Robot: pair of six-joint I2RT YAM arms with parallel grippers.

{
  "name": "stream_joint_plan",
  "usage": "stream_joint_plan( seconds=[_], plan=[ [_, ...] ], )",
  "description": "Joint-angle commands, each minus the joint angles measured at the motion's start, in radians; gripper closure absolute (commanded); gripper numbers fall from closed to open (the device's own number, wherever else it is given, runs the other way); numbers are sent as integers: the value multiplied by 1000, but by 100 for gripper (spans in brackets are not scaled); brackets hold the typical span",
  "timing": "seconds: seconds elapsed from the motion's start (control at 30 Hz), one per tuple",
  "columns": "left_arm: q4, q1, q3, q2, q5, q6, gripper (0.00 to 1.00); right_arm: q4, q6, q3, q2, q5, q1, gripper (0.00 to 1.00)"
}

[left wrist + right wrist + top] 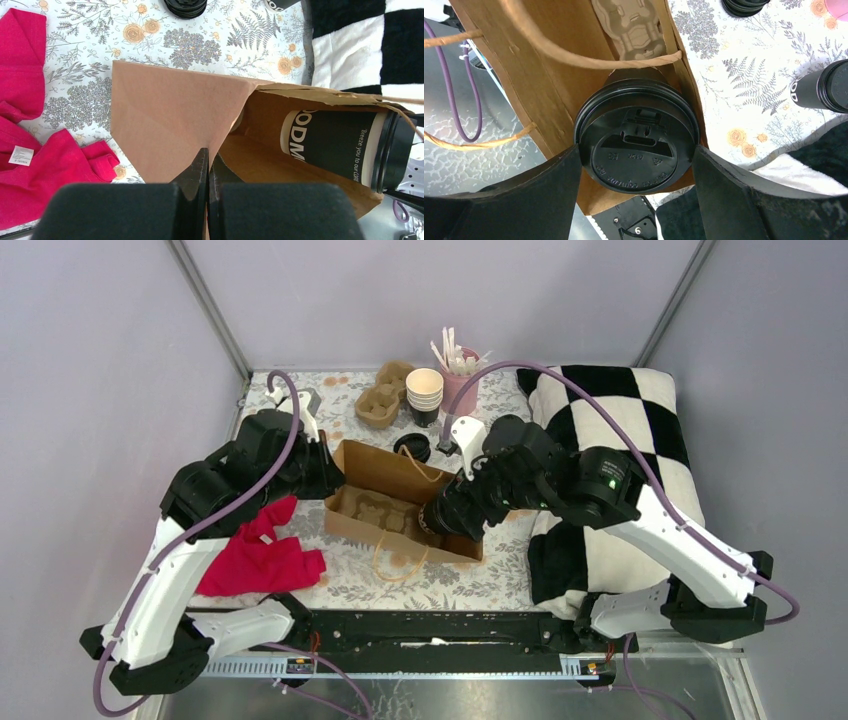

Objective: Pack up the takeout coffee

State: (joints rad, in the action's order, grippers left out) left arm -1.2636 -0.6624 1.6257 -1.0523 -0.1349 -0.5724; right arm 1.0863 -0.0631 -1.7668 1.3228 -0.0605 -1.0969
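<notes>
Brown paper bag [400, 502] at the desk's [450, 588] middle, receiving the takeout coffee [340, 145].
Your left tool [207, 172] pinched the bag's wall so its mouth gaped; your right tool [636, 150], gripping the lidded cup, had it just inside.

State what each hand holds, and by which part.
The left hand pinches the paper bag by its rim; right hand grips the takeout coffee across its lid.
</notes>
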Motion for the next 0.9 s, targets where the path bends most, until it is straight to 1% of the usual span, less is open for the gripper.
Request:
stream_joint_plan(
  seconds=[0.0, 0.23, 0.3, 0.5, 0.63, 0.87],
  plan=[
    [66, 2, 0, 12, -9, 17, 100, -72, 38, 45, -18, 27, -10, 39],
    [82, 3, 22, 4, 29, 19, 100, -105, 58, -54, 63, -17, -86, 40],
    [86, 3, 26, 1, 29, 23, 100, -117, 59, -67, 84, -59, -117, 40],
    [65, 3, 67, -35, 32, 28, 100, -122, 129, -95, 139, -214, -214, 40],
    [9, 2, 84, -64, 22, 6, 100, -120, 159, -80, 159, -260, -249, 40],
    [82, 2, 21, 9, 19, 19, 100, -151, 184, 10, 184, -347, -256, 40]
  ],
)
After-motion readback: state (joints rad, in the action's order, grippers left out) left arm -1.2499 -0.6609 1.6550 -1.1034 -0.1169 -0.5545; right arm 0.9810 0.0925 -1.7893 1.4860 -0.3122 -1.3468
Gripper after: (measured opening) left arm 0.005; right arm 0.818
